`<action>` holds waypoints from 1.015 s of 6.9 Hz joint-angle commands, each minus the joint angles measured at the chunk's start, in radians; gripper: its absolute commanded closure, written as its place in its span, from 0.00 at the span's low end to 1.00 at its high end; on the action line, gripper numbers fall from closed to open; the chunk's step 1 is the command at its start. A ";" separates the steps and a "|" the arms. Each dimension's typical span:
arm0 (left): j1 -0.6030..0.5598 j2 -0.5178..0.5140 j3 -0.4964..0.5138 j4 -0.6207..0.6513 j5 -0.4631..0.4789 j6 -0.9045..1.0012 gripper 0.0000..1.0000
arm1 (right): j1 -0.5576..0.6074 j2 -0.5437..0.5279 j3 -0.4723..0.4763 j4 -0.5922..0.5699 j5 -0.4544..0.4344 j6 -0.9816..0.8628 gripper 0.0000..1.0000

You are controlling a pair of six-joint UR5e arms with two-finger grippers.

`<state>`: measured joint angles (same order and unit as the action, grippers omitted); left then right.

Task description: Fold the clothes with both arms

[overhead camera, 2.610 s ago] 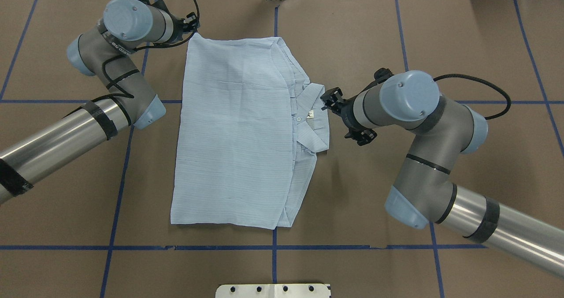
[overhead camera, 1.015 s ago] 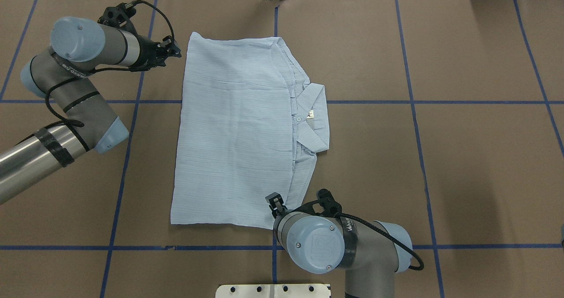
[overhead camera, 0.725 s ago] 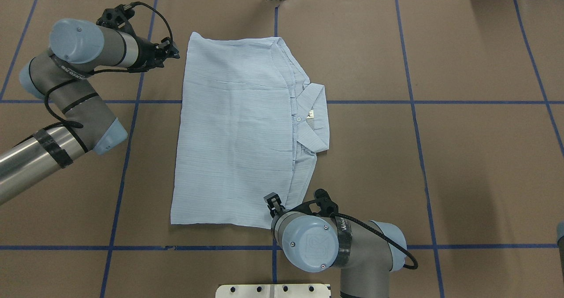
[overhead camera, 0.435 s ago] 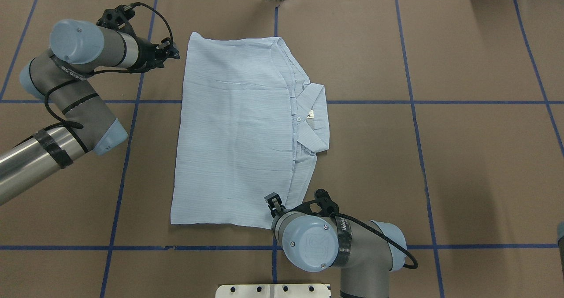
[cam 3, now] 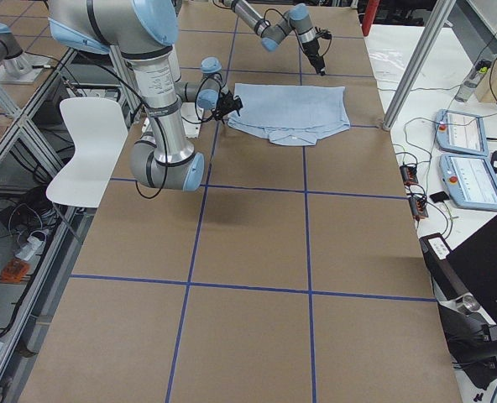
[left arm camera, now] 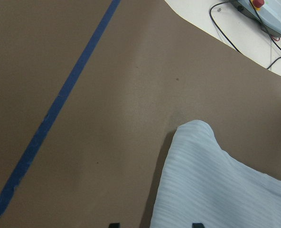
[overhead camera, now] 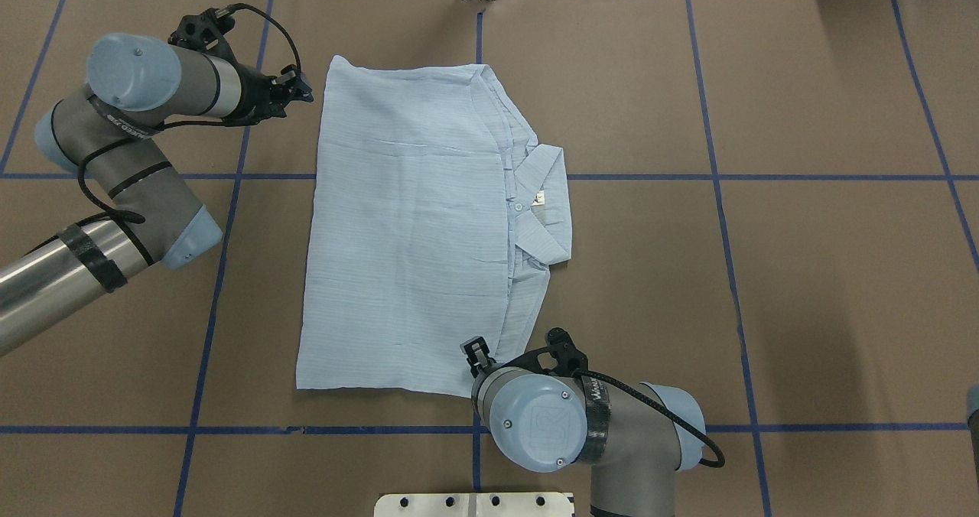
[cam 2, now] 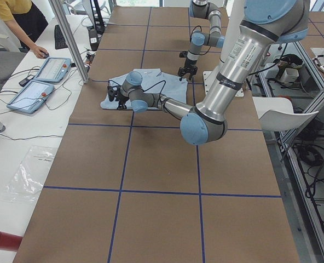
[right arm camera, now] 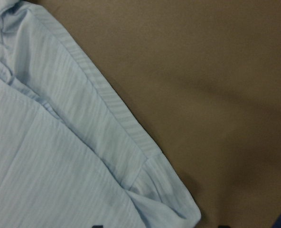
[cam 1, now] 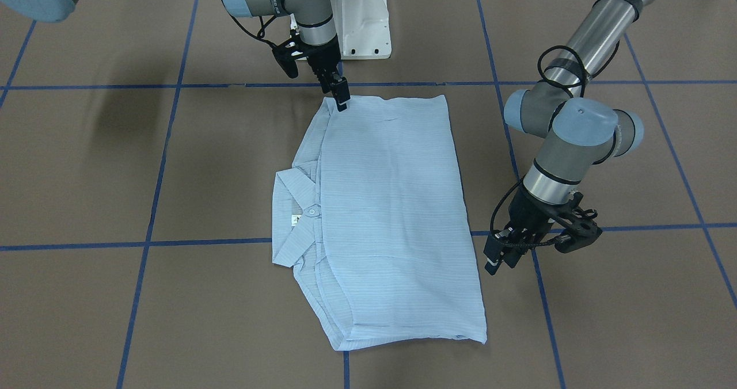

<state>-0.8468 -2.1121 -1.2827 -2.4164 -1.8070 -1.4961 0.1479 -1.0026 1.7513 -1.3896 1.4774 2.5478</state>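
On the brown table [cam 1: 604, 320], at its middle, we see the shirt [cam 1: 397, 205] lying flat, folded into a long rectangle. Its collar [cam 1: 292, 196] points to the robot's right. A pale button [cam 1: 312, 210] and the white label [cam 1: 295, 220] show at the neck. Along that collar side, several folded layers peek out from under the smooth top panel.

We find the left gripper [cam 1: 500, 259] just beside the shirt's far corner on the robot's left, over bare table next to a blue tape line [cam 1: 201, 242]. In its wrist view the two black fingertips [left arm camera: 113, 224] stand well apart, so we read it as released and holding nothing. The rounded corner of the shirt lies ahead of it, and the shirt's edge runs down between the two tips. The tips touch neither the cloth nor the table.

We see the right gripper [cam 1: 341, 102] pointing down at the near corner on the collar side, close to the white base [cam 1: 363, 26]. Its wrist view shows the fingertips [right arm camera: 97, 226] spread wide. The layered hem corner sits between them, unclamped. We cannot tell from any view whether it touches the fabric
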 commanded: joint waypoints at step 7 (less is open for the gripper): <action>0.000 0.001 -0.009 -0.006 0.000 -0.001 0.41 | -0.007 0.005 -0.007 0.001 -0.019 0.000 0.40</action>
<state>-0.8468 -2.1108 -1.2906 -2.4222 -1.8070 -1.4972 0.1412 -0.9980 1.7445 -1.3883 1.4606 2.5466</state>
